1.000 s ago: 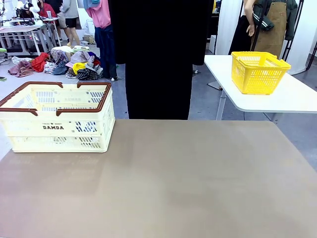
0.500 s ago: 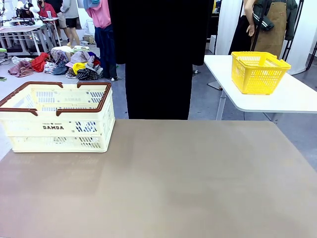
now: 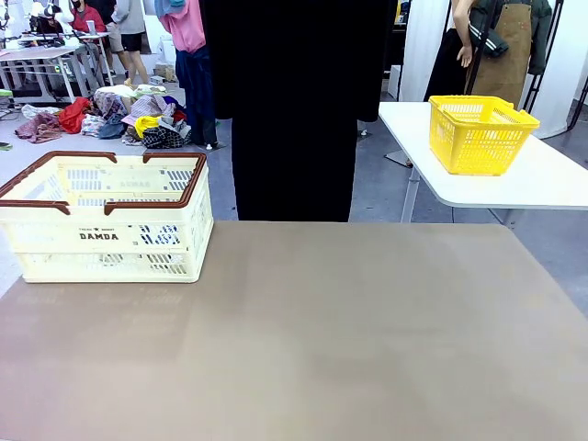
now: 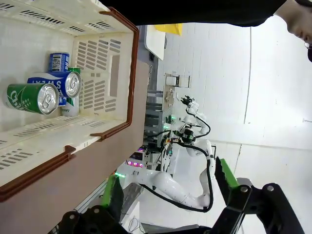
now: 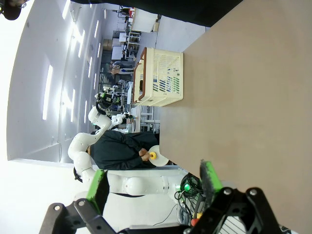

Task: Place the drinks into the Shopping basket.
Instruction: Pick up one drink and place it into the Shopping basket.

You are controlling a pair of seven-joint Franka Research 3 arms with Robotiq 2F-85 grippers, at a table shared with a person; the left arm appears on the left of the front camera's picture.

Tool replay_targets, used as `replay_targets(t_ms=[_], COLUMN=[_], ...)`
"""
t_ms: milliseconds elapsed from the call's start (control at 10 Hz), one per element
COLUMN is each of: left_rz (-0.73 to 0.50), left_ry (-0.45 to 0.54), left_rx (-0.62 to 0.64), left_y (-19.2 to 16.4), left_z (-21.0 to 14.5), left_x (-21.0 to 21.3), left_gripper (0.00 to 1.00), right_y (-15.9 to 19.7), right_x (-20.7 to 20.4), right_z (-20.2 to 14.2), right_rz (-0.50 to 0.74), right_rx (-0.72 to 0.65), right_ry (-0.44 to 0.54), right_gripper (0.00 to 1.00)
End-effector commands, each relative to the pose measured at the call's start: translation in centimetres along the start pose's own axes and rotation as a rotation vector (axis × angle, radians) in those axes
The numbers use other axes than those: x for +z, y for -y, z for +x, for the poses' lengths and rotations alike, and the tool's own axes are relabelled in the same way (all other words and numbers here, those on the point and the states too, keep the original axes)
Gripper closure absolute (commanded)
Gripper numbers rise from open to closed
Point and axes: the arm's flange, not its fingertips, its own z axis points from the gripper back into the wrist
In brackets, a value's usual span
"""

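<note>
Since the cans already sit together inside the shopping basket (image 3: 106,216), we judge the job all but done, and both arms hang clear of it. Starting at the left, our left pincer (image 4: 168,192) stands wide open with nothing between its green pads; it looks down and sideways into the basket, which sits up and to the left of its fingers, well apart from them. Beyond that pincer, against the basket's far slotted wall, a green can (image 4: 30,98) stands upright with its silver top turned up, touching a blue can (image 4: 56,85) also upright. Behind these another blue can (image 4: 59,61) shows. The front two rest side by side, as cans stood rather than dropped would. How many there are in all we cannot tell.

Moving right, the brown bench (image 3: 303,340) stretches bare ahead of both pincers, and a person in black (image 3: 294,101) stands at its far edge. Farther right, our right pincer (image 5: 153,187) is likewise spread open and empty, hovering over the bench with the basket far ahead of its fingertips. A yellow basket (image 3: 480,133) sits on a separate white table, no part of this task.
</note>
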Motion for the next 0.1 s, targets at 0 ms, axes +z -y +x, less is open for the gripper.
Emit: replay_targets(t_ms=[0], left_rz=[0.007], left_ry=[-0.013], left_rx=[-0.003], left_y=[0.27], left_z=[-0.41], left_x=[0.14], left_gripper=[0.0], right_y=[-0.28], right_x=[-0.06], right_z=[0.22], right_rz=[0.022], right_rx=[0.017], right_ry=[0.008], right_gripper=[0.0])
